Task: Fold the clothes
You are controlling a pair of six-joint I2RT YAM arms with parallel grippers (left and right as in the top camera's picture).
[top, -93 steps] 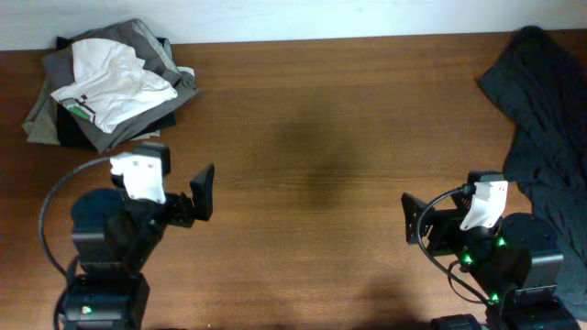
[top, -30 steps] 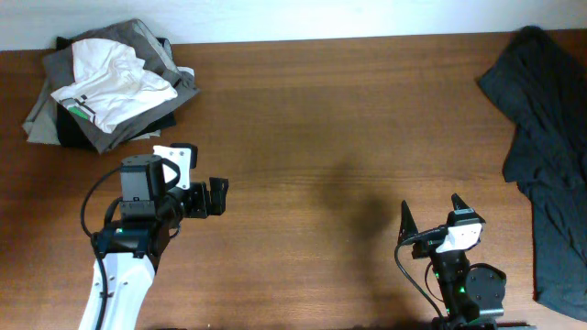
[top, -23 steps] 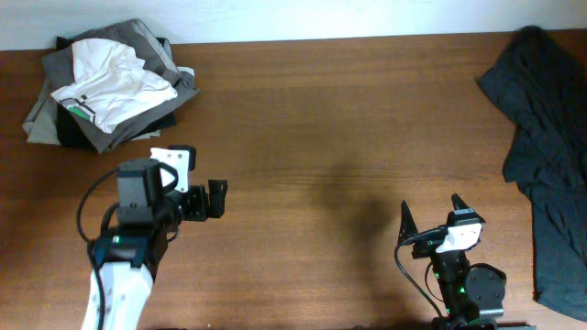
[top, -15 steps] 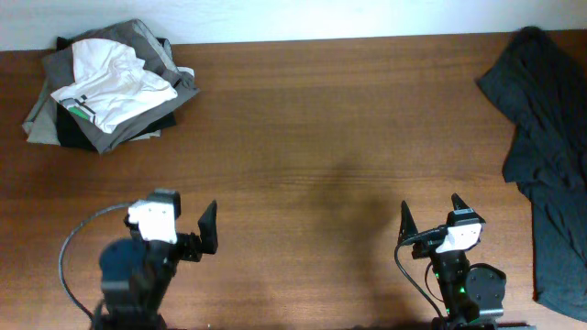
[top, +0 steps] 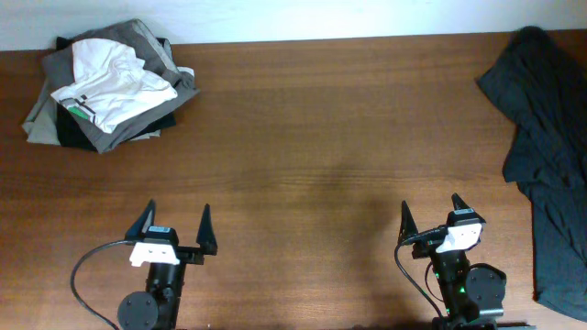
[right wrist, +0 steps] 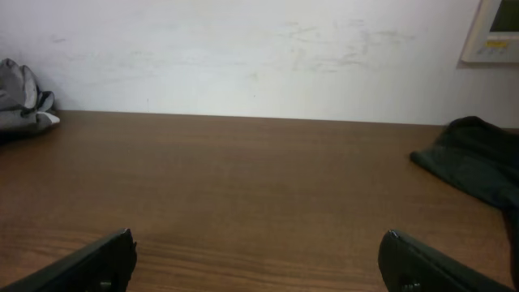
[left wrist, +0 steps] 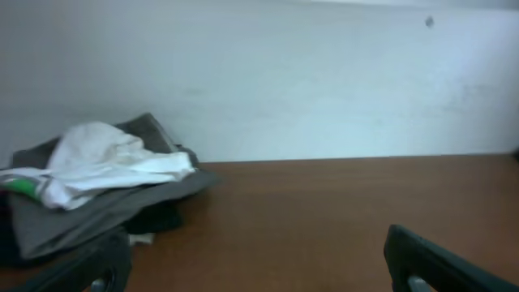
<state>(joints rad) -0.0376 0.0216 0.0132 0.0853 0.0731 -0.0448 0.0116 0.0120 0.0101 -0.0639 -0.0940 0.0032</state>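
A stack of folded clothes (top: 105,84), grey and black with a white piece on top, lies at the table's far left corner; it also shows in the left wrist view (left wrist: 93,182). A dark grey unfolded garment (top: 543,137) is spread along the right edge; its tip shows in the right wrist view (right wrist: 474,169). My left gripper (top: 174,226) is open and empty near the front edge, left of centre, far from the stack. My right gripper (top: 429,214) is open and empty near the front edge, left of the dark garment.
The brown wooden table (top: 330,137) ends at a white wall at the back. The dark garment hangs over the table's right edge. A white panel (right wrist: 496,32) hangs on the wall at the right.
My left arm has drawn back from beside the stack to the front edge, gripper open. My right arm drew back earlier and has stayed still for the last second.
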